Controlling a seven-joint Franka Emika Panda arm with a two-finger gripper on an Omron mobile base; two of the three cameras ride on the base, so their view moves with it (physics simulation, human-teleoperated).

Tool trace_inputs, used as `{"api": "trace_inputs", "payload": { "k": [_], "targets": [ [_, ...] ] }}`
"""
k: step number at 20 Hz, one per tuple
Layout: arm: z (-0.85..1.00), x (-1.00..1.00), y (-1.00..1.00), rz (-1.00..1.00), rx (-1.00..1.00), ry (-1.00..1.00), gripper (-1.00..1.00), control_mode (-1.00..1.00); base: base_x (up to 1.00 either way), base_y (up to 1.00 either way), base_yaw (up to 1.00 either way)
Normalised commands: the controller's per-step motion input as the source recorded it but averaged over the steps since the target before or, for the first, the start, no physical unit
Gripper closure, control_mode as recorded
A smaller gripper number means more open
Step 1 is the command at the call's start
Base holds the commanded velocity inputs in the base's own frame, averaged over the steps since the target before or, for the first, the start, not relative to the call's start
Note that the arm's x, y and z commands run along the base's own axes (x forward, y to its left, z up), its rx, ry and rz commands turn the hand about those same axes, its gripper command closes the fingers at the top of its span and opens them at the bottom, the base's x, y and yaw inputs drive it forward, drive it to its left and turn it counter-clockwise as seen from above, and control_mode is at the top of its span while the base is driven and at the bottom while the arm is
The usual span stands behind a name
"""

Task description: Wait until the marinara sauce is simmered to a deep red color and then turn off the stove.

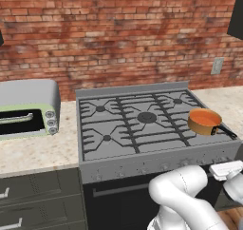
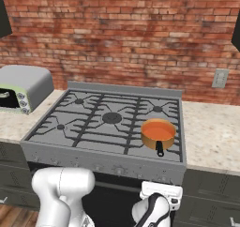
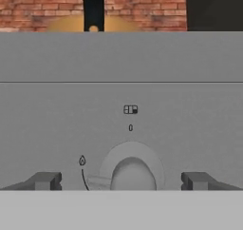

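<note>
One saucepan [image 1: 205, 122], copper-orange with a dark handle, at centre right of the left base view, on the front right burner of the stove [image 1: 142, 124]. Contents: marinara sauce [image 2: 158, 128], a smooth orange-red disc.

One stove, grey steel, five burners under dark grates, a row of knobs along its front panel.

One gripper [image 3: 121, 181], at the bottom of the hand view, jaws spread wide and holding nothing, one fingertip on each side of a single grey knob [image 3: 132, 173], apart from it. The saucepan shows blurred at upper left of that view, above the panel.

One toaster oven [image 1: 27, 109], grey and green, on the bench [image 1: 33, 150] at centre left.
</note>
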Motion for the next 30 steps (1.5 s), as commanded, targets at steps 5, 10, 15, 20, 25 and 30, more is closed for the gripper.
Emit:
{"api": "trace_inputs", "payload": {
  "k": [5, 10, 15, 20, 25, 30],
  "targets": [
    [0.00, 0.14, -0.04, 0.00, 0.00, 0.02, -1.00, -1.00, 0.00, 0.00, 0.00],
    [-0.02, 0.08, -0.02, 0.00, 0.00, 0.04, -1.00, -1.00, 0.00, 0.00, 0.00],
    [0.00, 0.00, 0.00, 0.00, 0.00, 0.06, -1.00, -1.00, 0.00, 0.00, 0.00],
    [0.00, 0.00, 0.00, 0.00, 0.00, 0.00, -1.00, -1.00, 0.00, 0.00, 0.00],
    [0.00, 0.00, 0.00, 0.00, 0.00, 0.00, 1.00, -1.00, 0.00, 0.00, 0.00],
    [0.00, 0.00, 0.00, 0.00, 0.00, 0.00, 1.00, -1.00, 0.00, 0.00, 0.00]
  ]
}}
